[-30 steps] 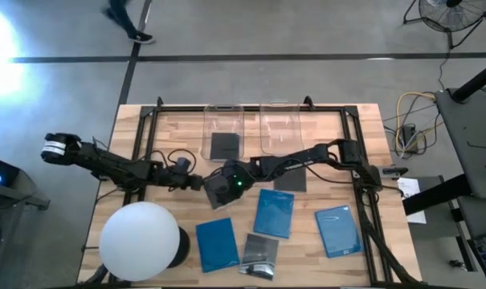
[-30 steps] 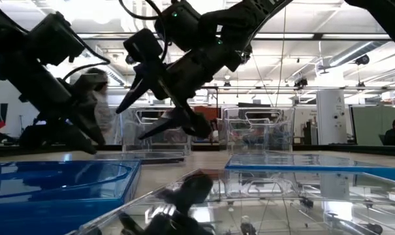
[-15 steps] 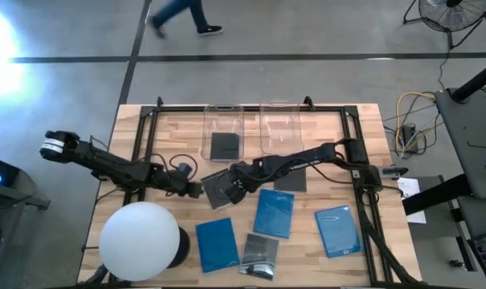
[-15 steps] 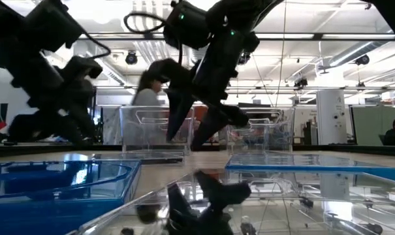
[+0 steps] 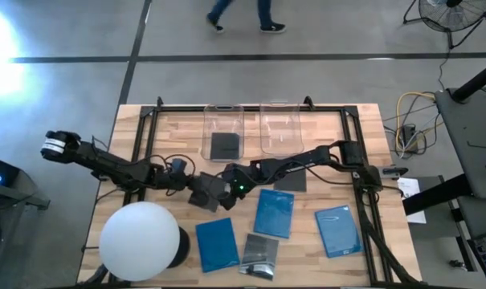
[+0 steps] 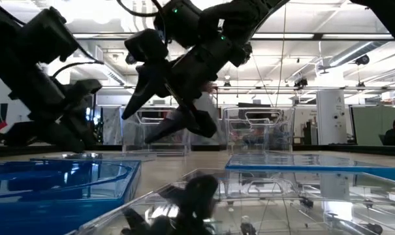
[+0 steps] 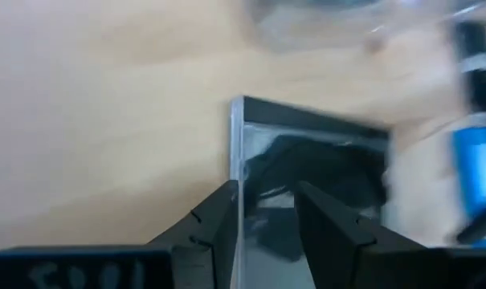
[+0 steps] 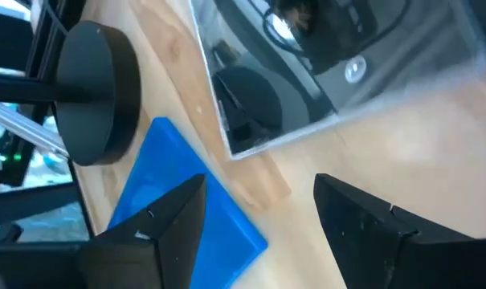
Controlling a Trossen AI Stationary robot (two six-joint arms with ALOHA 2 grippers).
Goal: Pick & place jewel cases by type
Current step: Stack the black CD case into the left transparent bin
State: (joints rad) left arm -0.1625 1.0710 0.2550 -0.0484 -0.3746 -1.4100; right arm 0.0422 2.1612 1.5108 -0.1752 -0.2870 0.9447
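From above, the left gripper (image 5: 196, 189) and right gripper (image 5: 230, 191) flank a dark case (image 5: 210, 191) mid-table. Its wrist view shows the left fingers pinching that case's edge; a level carry should prevent slipping. The right gripper's fingers (image 8: 158, 217) spread wide, empty.

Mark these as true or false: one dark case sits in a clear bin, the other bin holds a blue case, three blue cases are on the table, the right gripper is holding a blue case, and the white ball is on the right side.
1. One dark square jewel case lies in the clear plastic bin nearer the left arm. True.
2. The other clear plastic bin holds a blue case. False: no case shows in it.
3. Three bright blue rectangular jewel cases lie on the wooden table. True.
4. The right gripper grips a blue case. False: it is open and holds nothing.
5. The big white sphere sits on the right arm's side. False: it is on the left arm's side.
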